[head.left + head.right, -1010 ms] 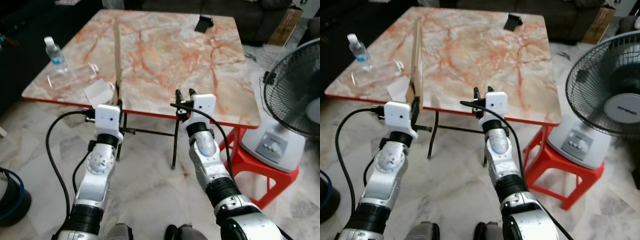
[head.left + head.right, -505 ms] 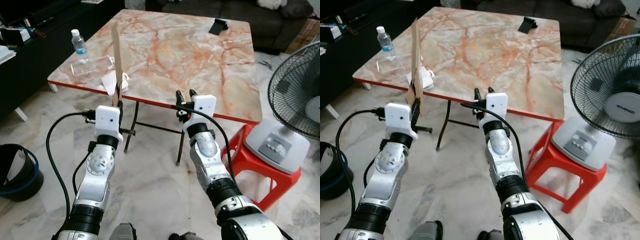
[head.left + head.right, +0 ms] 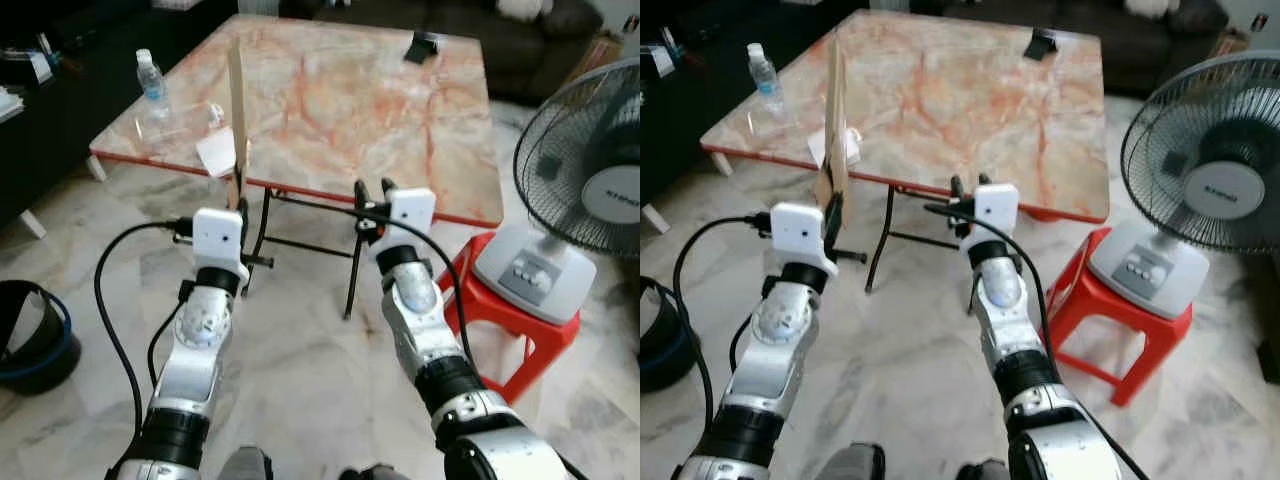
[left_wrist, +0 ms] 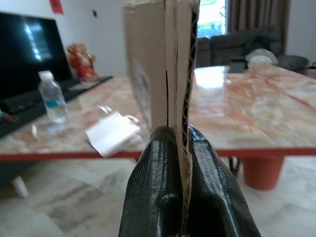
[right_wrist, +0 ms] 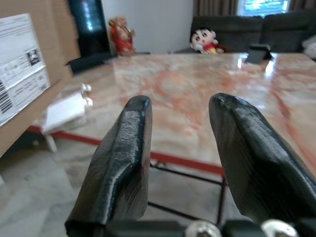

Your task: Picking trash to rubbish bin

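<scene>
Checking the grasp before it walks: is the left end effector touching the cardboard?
Touching. The left wrist view shows the left end effector with both fingers pressed against the cardboard edge, no gap.

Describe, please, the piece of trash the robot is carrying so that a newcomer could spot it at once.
Start at the marble-patterned table with the red edge, then look just in front of its near left corner, where the left gripper is raised. Clamped between its black fingers stands a flattened brown cardboard piece, held upright and edge-on. Unlike the water bottle and white paper lying on the table, it is off the table, in the gripper.
</scene>
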Tool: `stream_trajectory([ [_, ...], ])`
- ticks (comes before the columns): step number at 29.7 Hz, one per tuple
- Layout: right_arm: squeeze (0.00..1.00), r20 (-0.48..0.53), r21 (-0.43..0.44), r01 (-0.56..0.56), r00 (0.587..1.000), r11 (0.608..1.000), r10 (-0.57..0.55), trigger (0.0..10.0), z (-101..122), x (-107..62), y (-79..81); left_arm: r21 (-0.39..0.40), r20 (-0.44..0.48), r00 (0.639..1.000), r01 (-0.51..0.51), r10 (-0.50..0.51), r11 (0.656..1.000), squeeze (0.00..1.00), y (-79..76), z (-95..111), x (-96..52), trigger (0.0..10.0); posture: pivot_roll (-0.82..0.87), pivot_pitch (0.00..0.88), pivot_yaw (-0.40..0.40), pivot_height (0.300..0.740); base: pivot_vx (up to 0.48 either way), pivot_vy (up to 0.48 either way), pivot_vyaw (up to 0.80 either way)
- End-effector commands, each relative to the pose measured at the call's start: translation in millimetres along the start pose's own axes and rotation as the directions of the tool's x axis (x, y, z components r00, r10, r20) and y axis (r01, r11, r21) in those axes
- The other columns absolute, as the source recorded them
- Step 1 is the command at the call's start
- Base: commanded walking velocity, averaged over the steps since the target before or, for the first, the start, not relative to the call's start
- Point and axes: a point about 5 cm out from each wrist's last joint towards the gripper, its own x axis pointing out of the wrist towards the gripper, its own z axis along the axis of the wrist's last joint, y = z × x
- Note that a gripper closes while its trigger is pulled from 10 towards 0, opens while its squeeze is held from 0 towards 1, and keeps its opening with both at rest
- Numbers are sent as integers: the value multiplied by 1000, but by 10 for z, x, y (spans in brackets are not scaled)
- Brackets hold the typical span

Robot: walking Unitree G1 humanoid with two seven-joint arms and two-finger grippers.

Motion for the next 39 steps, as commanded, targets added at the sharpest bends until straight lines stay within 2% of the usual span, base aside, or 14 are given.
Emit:
stream_trajectory([
  [1,0,-2,8,5,1000,1000,-5,10000,0,-4,-4,-8,6,1000,-3,3,1000,0,4,20,7,10000,125,186,-54,740,-251,0,0],
  [22,0,-27,2,0,1000,1000,0,10000,-48,-23,-13,-17,-8,1000,-11,11,1000,0,23,-8,-6,10000,121,198,-58,740,-255,0,0],
  [25,0,-68,-7,1,998,1000,-1,10000,-135,-62,-43,-5,-57,998,2,-3,1000,0,31,-114,-48,10000,123,196,-60,740,0,0,0],
  [27,0,-159,12,33,987,999,-30,10000,-316,-159,-149,11,-168,985,33,-31,999,0,68,-357,-172,10000,116,198,-61,740,0,0,0],
  [28,0,-159,12,33,987,999,-30,10000,-316,-159,-149,11,-168,985,33,-31,999,0,68,-357,-172,10000,116,198,-61,740,0,0,0],
  [29,0,-228,35,57,972,998,-47,10000,-455,-250,-228,11,-229,973,37,-34,999,0,115,-500,-268,10000,116,198,-61,740,0,0,0],
  [30,0,-247,35,64,967,997,-54,10000,-494,-279,-252,15,-247,969,35,-30,999,0,135,-541,-297,10000,116,198,-61,740,0,0,0],
  [31,0,-311,55,97,947,994,-75,10000,-618,-380,-334,-4,-320,947,33,-32,999,0,185,-689,-394,10000,117,201,-62,740,0,0,0],
  [32,0,-311,55,97,947,994,-75,10000,-618,-380,-334,-4,-320,947,33,-32,999,0,185,-689,-394,10000,117,201,-62,740,0,0,0],
  [33,0,-414,71,123,906,990,-83,10000,-800,-535,-413,7,-426,904,30,-24,1000,0,253,-907,-550,10000,118,201,-62,740,0,0,0],
  [35,0,-500,87,148,862,985,-85,10000,-972,-724,-480,13,-525,851,13,-4,1000,0,320,-1124,-750,10000,112,199,-61,740,0,0,0],
  [36,0,-559,82,148,825,986,-78,10000,-1078,-849,-503,14,-573,819,-11,18,1000,0,361,-1224,-860,10000,112,199,-61,740,0,0,0],
  [38,0,-582,74,151,809,986,-80,10000,-1123,-911,-518,16,-594,804,-25,30,1000,0,380,-1269,-912,10000,110,200,-60,740,0,0,0],
  [39,0,-646,57,148,760,987,-76,10000,-1245,-1090,-544,13,-648,760,-54,50,998,0,416,-1383,-1046,10000,111,199,-60,740,0,0,0],
])
